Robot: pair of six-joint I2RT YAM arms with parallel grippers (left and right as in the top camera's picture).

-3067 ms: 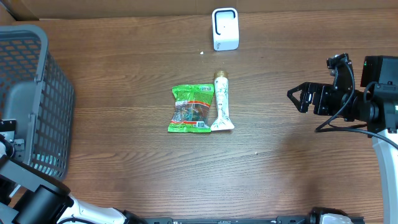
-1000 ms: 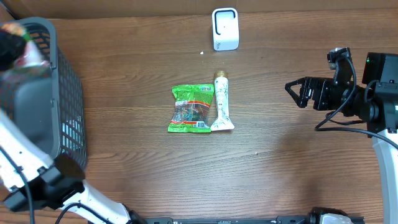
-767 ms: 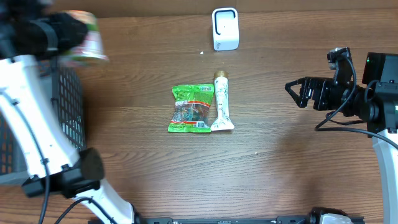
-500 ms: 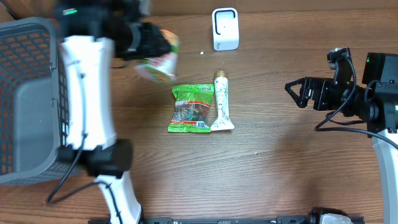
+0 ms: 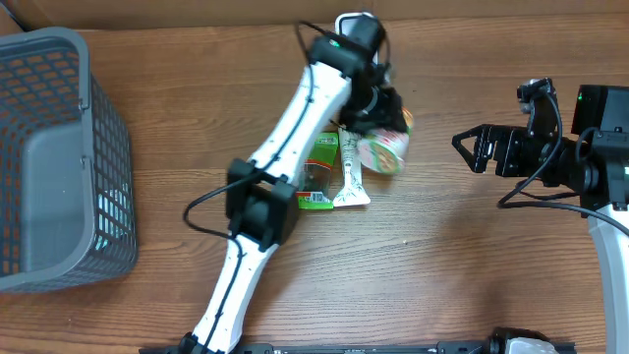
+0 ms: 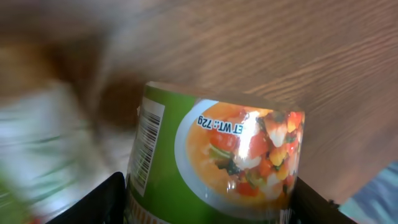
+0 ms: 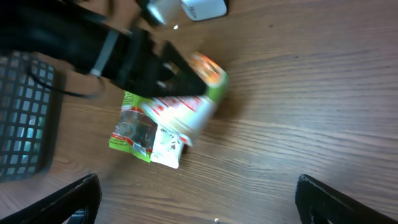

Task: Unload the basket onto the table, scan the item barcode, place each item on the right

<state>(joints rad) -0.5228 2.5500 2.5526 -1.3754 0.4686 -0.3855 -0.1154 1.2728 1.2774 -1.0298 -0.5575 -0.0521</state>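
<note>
The item is a green cup (image 5: 386, 150) with a soup picture and a barcode (image 6: 148, 146) on its side. My left gripper (image 5: 381, 122) is shut on the green cup and holds it above the table's middle, just below the white scanner (image 5: 356, 22). In the left wrist view the cup (image 6: 217, 162) fills the space between the black fingers (image 6: 99, 202). My right gripper (image 5: 472, 149) hangs open and empty at the right. Its view shows the cup (image 7: 196, 93) tilted, with the scanner (image 7: 202, 7) at the top edge.
A green snack packet (image 5: 316, 179) and a white tube (image 5: 350, 179) lie in the middle of the table, partly under my left arm. A grey mesh basket (image 5: 49, 157) stands at the left edge.
My left arm has swung out of the basket and across the table to the right, carrying the green cup to just below the scanner. The right arm has stayed still.
</note>
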